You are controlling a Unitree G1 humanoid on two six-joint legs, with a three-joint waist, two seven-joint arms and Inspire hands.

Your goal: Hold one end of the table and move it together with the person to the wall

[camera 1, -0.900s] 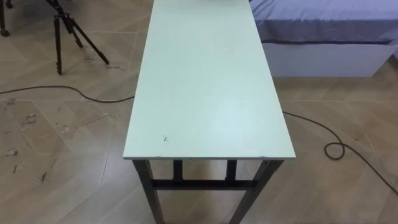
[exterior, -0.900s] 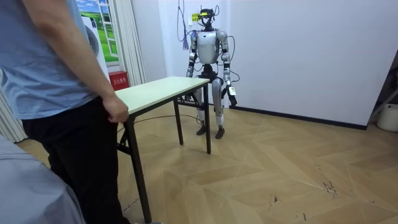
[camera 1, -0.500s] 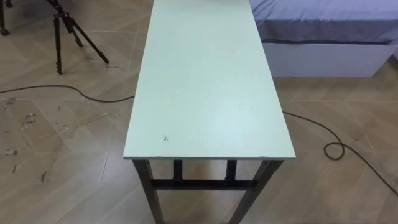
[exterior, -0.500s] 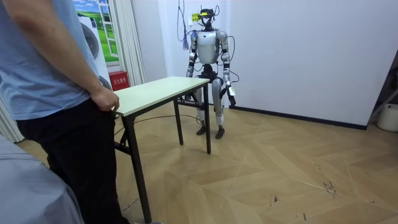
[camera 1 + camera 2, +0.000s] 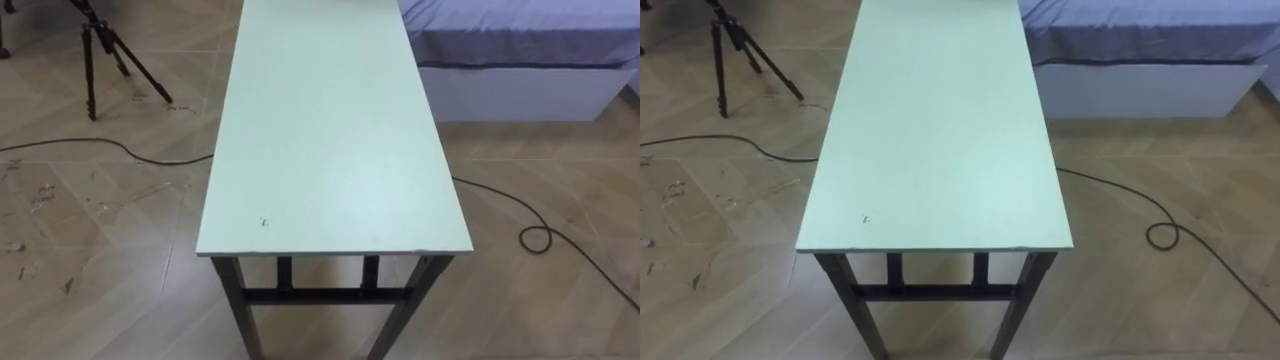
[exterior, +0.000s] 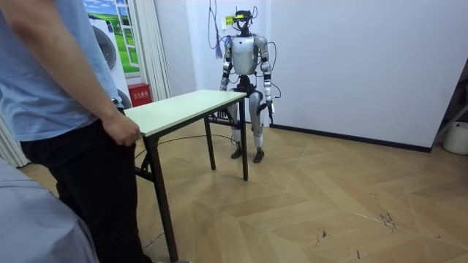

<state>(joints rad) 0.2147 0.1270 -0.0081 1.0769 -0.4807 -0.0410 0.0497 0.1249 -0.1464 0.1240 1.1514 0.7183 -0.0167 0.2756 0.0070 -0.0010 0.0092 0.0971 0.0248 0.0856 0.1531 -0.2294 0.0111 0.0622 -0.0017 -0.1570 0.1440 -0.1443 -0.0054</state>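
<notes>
Table (image 5: 330, 130) stands on the floor, long and pale, with 1 short end right below the robot's eyes. Going from left to right, a tripod (image 5: 95, 50) stands on the floor at the left, the table is in the middle, and a bed (image 5: 520, 40) is near its far right part. In the room view, a person (image 6: 58, 102) stands on the left at the table's near end, and the robot stands at the far end by the wall (image 6: 351, 58). A moment ago the person's hand (image 6: 121, 131) lay on top of the end edge. Then it pulled back, and now it sits lower, right at that edge. I cannot tell if it grips. The table itself has not moved. The eye views slid a tiny bit, but that is just the camera. I think the carry has not begun and the person is getting ready. The robot's left hand (image 6: 271, 108) hangs down by its leg, away from the table, and I cannot tell if it is wide or closed. It must reach the table first.
</notes>
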